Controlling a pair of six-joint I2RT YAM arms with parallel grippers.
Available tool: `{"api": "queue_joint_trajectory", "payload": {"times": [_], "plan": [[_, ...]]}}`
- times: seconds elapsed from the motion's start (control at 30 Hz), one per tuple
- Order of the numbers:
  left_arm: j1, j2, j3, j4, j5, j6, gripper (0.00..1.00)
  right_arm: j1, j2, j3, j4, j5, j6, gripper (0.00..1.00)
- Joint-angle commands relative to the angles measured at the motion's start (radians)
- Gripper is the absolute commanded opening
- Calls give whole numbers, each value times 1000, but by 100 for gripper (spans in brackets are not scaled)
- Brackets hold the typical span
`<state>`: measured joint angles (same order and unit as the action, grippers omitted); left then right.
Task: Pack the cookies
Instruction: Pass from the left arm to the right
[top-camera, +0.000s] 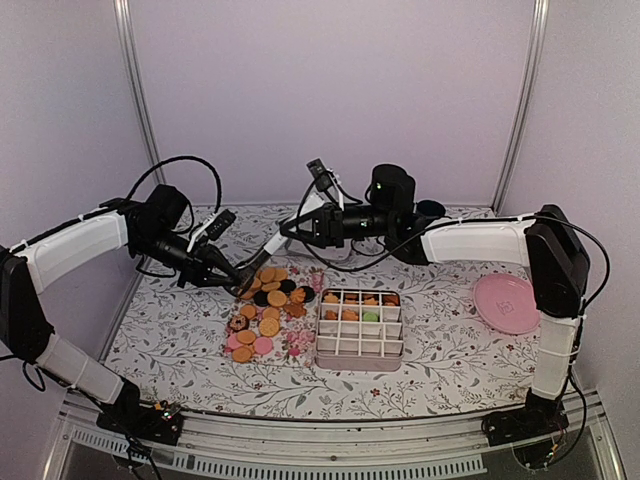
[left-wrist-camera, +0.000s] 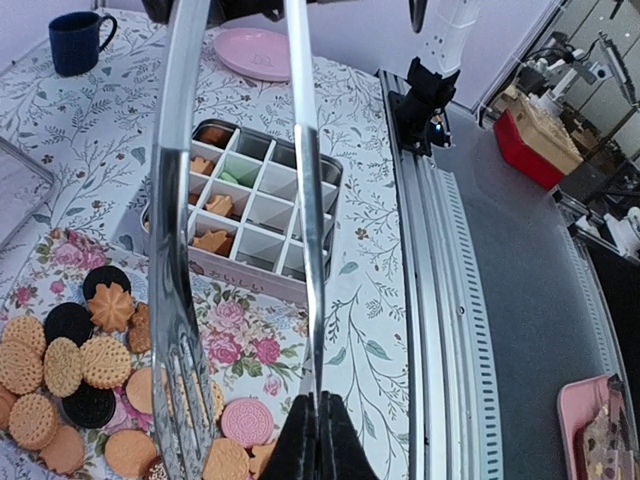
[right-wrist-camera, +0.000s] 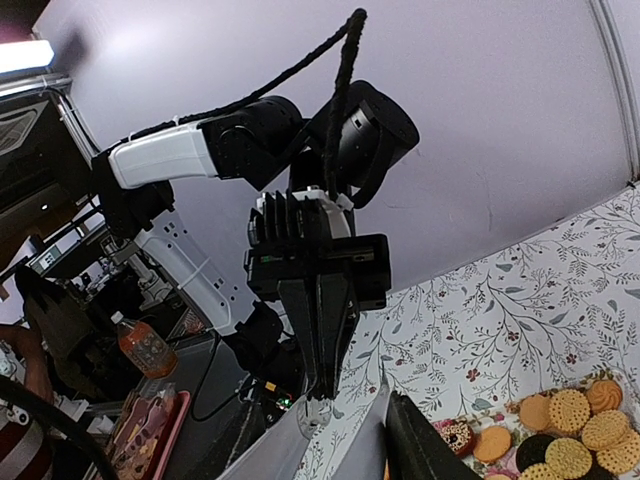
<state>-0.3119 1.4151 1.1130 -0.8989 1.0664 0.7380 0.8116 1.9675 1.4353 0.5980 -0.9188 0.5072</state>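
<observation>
**Top view, with detail from the left wrist view.**

The table (top-camera: 440, 365), under a floral cloth, fills the lower half of the frame. The divided box (top-camera: 360, 357) stands at lower centre. Its upper cells hold a few orange pieces and one green, and the lower rows look empty. The pink plate (top-camera: 506, 302) lies at the right edge, well apart from the box.

The cookies (top-camera: 268, 300) form a loose heap just left of the box. They are mostly orange, with some dark and some pink, lying flat and overlapping.

In the left wrist view the tongs (left-wrist-camera: 300, 200) appear as two long metal blades running top to bottom over box and heap. One blade runs into the left gripper (left-wrist-camera: 320, 432), whose jaws are pressed together on it. The right gripper (top-camera: 292, 228) sits above the heap at upper centre, by the tongs' far end. Whether its jaws grip the tongs or only flank them cannot be told.

Judged step: settling the tongs between the two arms before a pick. To do it well:
- Keep both blades free to spring.
- Aim at an outlying cookie — not the overlapped middle.
- Carry it low to an empty cell.
</observation>
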Motion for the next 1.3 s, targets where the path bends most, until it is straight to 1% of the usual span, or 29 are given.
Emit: {"api": "queue_joint_trajectory", "payload": {"times": [0.0,0.13,0.23,0.37,0.5,0.7,0.87,0.97,1.0,1.07,1.1,1.17,1.27], "plan": [[-10,-23,0,17,-3,26,1,18,20,24,-17,-27,5,40],[-11,-31,-13,58,-55,-4,1,23,11,24,-27,19,-1,37],[-11,-42,-31,117,-115,-45,2,34,-5,22,-65,75,-35,34],[-11,-42,-43,148,-155,-64,2,56,-26,8,-80,159,-91,33],[-10,-41,-50,158,-172,-72,7,73,-39,1,-84,220,-126,31],[-11,-50,-65,178,-222,-88,25,92,-82,-39,-82,340,-203,26],[-11,-54,-73,193,-262,-104,32,107,-105,-62,-79,421,-258,26],[1,-60,-72,198,-276,-123,45,114,-110,-70,-80,454,-280,26],[10,-63,-73,199,-278,-131,51,115,-112,-75,-80,465,-286,26],[49,-69,-75,205,-275,-147,68,119,-114,-82,-82,482,-300,26],[76,-72,-79,207,-267,-151,74,124,-114,-86,-82,493,-308,26],[142,-72,-84,209,-249,-157,76,136,-113,-90,-89,516,-326,26],[237,-60,-93,209,-232,-162,78,151,-105,-91,-99,536,-356,27]]}}
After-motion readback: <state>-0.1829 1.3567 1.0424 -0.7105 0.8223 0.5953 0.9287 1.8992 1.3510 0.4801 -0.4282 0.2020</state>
